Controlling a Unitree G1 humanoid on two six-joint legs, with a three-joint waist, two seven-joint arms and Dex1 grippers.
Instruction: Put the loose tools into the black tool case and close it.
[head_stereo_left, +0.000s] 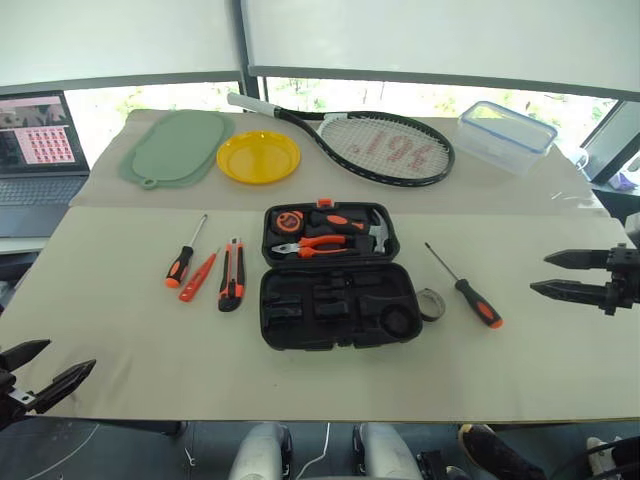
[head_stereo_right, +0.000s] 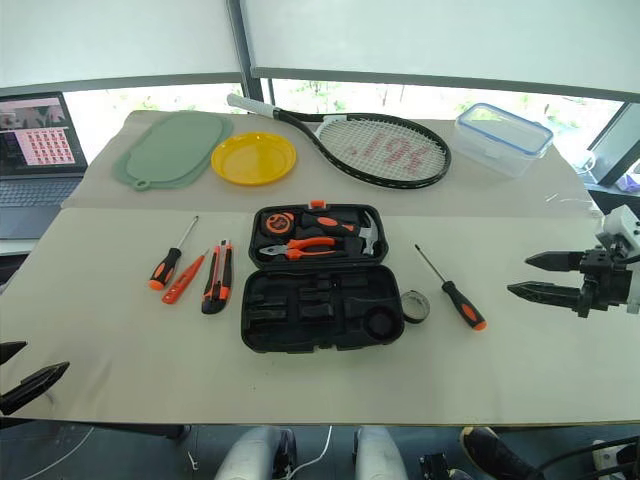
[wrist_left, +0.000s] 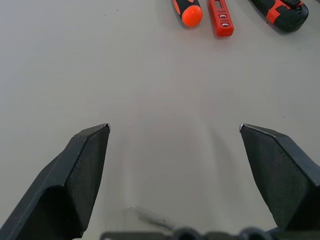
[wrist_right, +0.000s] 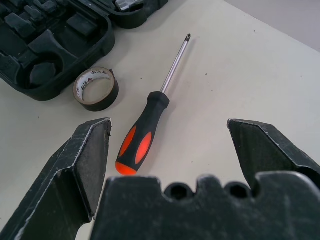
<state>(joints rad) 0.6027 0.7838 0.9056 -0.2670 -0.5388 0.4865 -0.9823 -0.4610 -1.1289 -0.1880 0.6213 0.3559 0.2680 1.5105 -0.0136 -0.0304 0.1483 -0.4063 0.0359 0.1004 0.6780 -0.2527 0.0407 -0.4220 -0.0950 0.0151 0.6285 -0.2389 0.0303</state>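
Right gripper (head_stereo_left: 560, 276) hovers off the table's right edge with its two black fingers spread wide and nothing between them; left gripper (head_stereo_left: 38, 366) sits low at the near left corner, jaws just as wide, also empty. Straight ahead of the right one lies the black-and-orange screwdriver (wrist_right: 150, 120), flat on the cloth, handle toward the near right, tip pointing far-left, with the small grey tape roll (wrist_right: 96, 89) between it and the case, just beside the case's near right corner. The black tool case (head_stereo_left: 335, 285) lies open in the middle of the table (head_stereo_left: 120, 320); its far half holds the pliers (head_stereo_left: 315, 244), the near half shows bare recesses. To the case's left, side by side: another black-and-orange screwdriver (head_stereo_left: 184, 254), a slim orange screwdriver (head_stereo_left: 199, 276) and the utility knife (head_stereo_left: 232, 275).

Judging by looks, these are light, stiff pieces. The round shafts look slippery and prone to roll, so the rubbery handle, gripped across its middle, seems the best hold. The tape roll is light and should pinch across its rim. The lid looks rigid; push its far edge to close
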